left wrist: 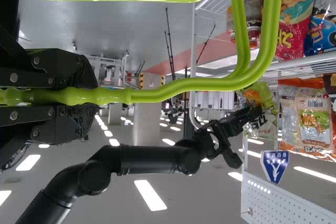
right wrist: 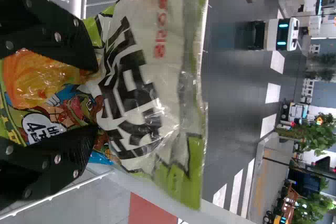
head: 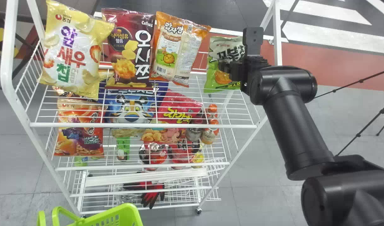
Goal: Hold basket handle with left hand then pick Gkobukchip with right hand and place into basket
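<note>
The left gripper point(left wrist: 88, 96) is clamped on the handle point(left wrist: 178, 86) of the basket point(head: 129, 209). The right gripper point(head: 222, 67) is at the Gkobukchip point(head: 224, 49); whether it grips, I cannot tell.

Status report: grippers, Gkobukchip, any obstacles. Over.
Left gripper shut on green basket handle. Right gripper at Gkobukchip bag. Shelf's front rail possibly in the way.

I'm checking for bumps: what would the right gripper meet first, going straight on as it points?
The right gripper would meet the chip bag first; whether they already touch is unclear.
</note>
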You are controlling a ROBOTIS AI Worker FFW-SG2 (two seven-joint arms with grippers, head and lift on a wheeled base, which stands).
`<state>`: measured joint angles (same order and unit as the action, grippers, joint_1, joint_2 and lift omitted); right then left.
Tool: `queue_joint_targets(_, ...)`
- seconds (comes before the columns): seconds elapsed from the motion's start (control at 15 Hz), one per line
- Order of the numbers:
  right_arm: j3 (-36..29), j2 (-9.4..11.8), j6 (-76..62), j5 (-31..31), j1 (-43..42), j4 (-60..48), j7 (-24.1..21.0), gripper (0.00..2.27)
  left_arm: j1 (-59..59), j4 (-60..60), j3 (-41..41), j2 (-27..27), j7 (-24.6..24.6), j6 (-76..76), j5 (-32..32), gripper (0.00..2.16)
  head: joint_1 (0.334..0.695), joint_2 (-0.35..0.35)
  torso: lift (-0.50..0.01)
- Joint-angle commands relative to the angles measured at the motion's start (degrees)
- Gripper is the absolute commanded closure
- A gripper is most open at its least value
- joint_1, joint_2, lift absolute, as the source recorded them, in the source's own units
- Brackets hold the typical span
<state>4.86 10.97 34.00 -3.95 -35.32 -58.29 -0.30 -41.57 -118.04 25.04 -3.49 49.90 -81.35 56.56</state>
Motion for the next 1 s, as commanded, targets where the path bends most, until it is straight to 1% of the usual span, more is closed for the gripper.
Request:
queue_joint_targets(0.0, 0.8, -0.1, 0.2, 1.0, 0.4, -0.1, 0.0, 2.25, 0.0, 0.0, 0.0, 0.1, 0.0, 0.0, 0.0, 1.89, 0.695, -0.263, 0.000)
queue_joint_targets(0.13, 0.9, -0.1, 0.1, 0.8, 2.5, -2.4, 0.5, 2.25, 0.0, 0.0, 0.0, 0.1, 0.0, 0.0, 0.0, 1.89, 0.695, -0.260, 0.000)
queue_joint_targets(0.33, 0.7, -0.2, 2.5, 0.8, 8.1, -12.2, -0.3, 2.25, -0.2, 0.0, 0.1, 0.1, 0.0, 0.0, 0.0, 1.89, 0.695, -0.253, 0.000)
queue_joint_targets(0.6, 0.7, -0.1, 10.6, 2.7, 13.7, -24.6, -3.9, 2.25, -0.3, 0.0, 0.1, 0.1, 0.0, 0.0, 0.0, 1.89, 0.695, -0.245, 0.000)
queue_joint_targets(0.73, 0.7, -0.1, 16.4, 3.1, 15.9, -30.8, -5.2, 2.25, -0.3, 0.1, 0.1, 0.1, 0.0, 0.0, 0.0, 1.89, 0.695, -0.255, 0.000)
queue_joint_targets(0.93, 0.7, 0.1, 21.7, 2.1, 19.5, -40.5, -5.2, 2.25, -0.3, 0.0, 0.1, 0.1, 0.0, 0.0, 0.0, 1.89, 0.695, -0.260, 0.000)
